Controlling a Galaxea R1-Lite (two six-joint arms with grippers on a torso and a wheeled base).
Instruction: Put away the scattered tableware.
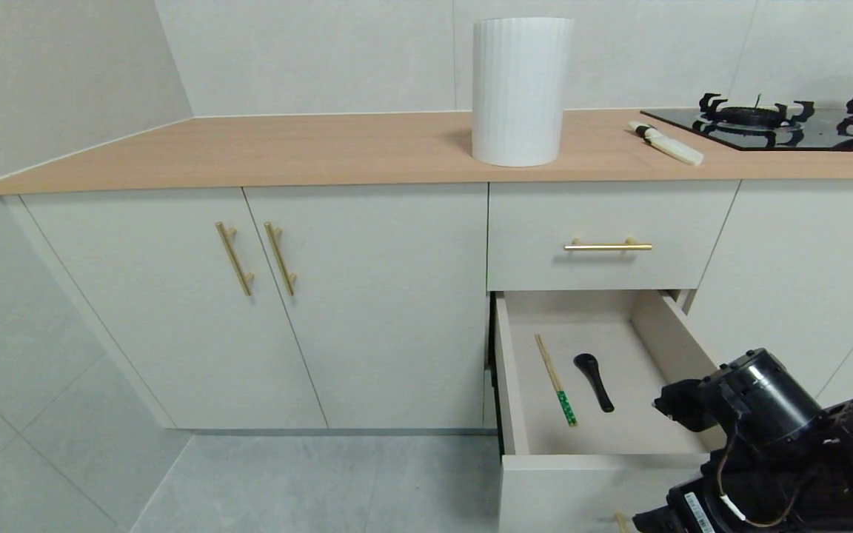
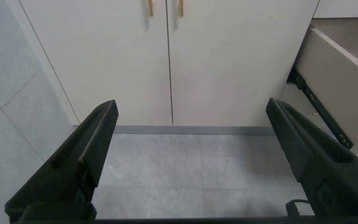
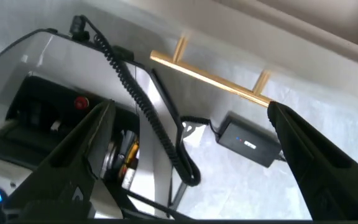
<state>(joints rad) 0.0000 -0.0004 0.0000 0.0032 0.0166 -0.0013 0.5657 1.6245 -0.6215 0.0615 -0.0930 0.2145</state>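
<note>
Both wide open, holding nothing: right gripper point(image 3: 190, 109) near the gold handle point(image 3: 210, 78) of the open drawer point(image 1: 509, 370), left gripper point(image 2: 190, 106) facing the cupboard doors point(image 2: 166, 56). Handle bar ahead of the right fingers and crosswise to their gap, so probably a push shut by the nearer right arm. Inside the drawer, 2 chopsticks point(image 1: 556, 379) and 1 black spoon point(image 1: 594, 381), just beside each other, long axes roughly front to back. On the countertop point(image 1: 286, 152), 1 knife point(image 1: 665, 143), well apart from both.

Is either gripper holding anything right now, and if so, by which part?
Nothing is held. The left gripper is open and empty; the right gripper is open near the gold drawer handle, gripping nothing.
</note>
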